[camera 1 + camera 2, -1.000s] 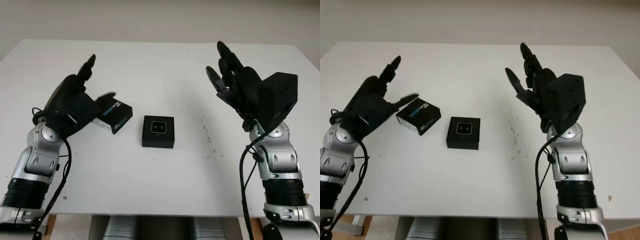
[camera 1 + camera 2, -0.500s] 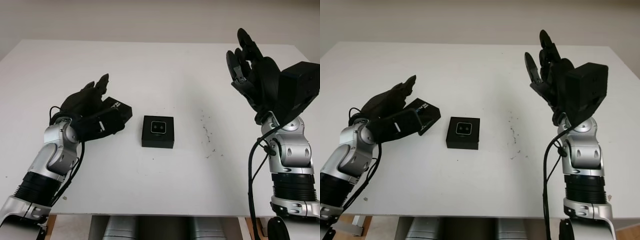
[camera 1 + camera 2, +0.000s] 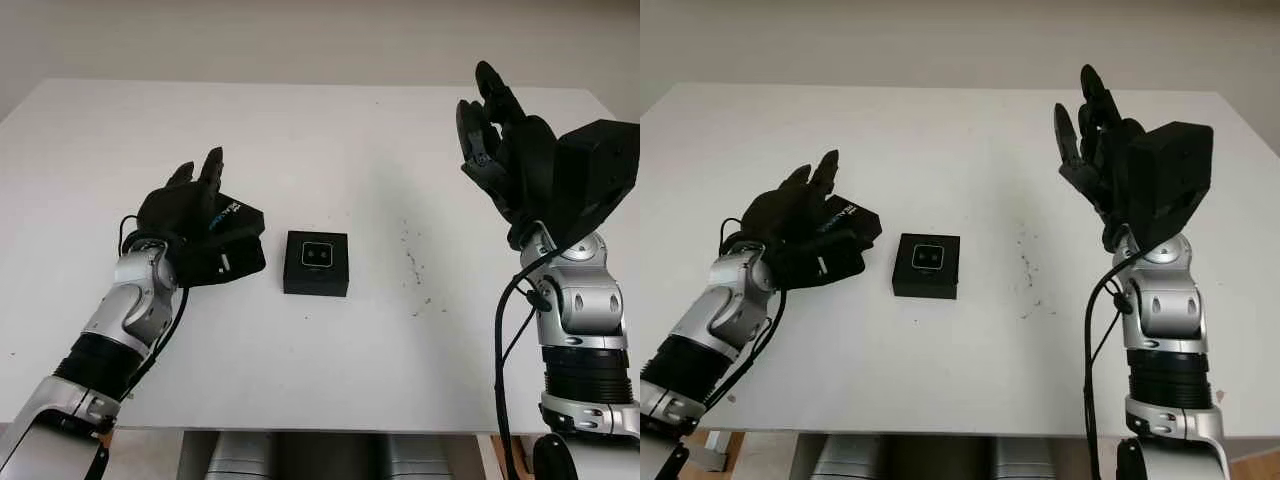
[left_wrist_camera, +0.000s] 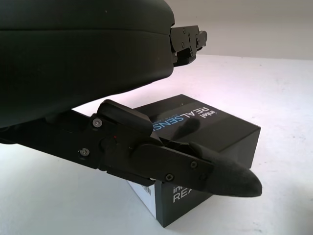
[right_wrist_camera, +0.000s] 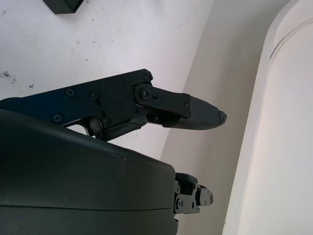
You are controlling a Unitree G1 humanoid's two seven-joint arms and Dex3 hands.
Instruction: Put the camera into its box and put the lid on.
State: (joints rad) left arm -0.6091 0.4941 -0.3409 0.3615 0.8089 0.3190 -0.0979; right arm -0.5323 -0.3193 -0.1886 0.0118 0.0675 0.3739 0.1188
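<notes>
In the middle of the white desk lies the small square black box base, open on top, and the small dark camera with its two lenses sits already inside it. This box base is the landmark for all other places. Just to the left of the box base, apart from it by a narrow strip of desk, lies the black rectangular cardboard lid with blue and white printed letters; it stands a little turned against the box base, one corner pointing toward it. The left robot hand is on top of this lid, on the side far from the box base: its black fingers are spread open, so the left robot hand is not grasping the lid, which is on the desk. The right robot hand is well to the right of the box base and behind it, raised above the desk, released and holding nothing. Between the box base and the right robot hand the desk has some small dark specks.
</notes>
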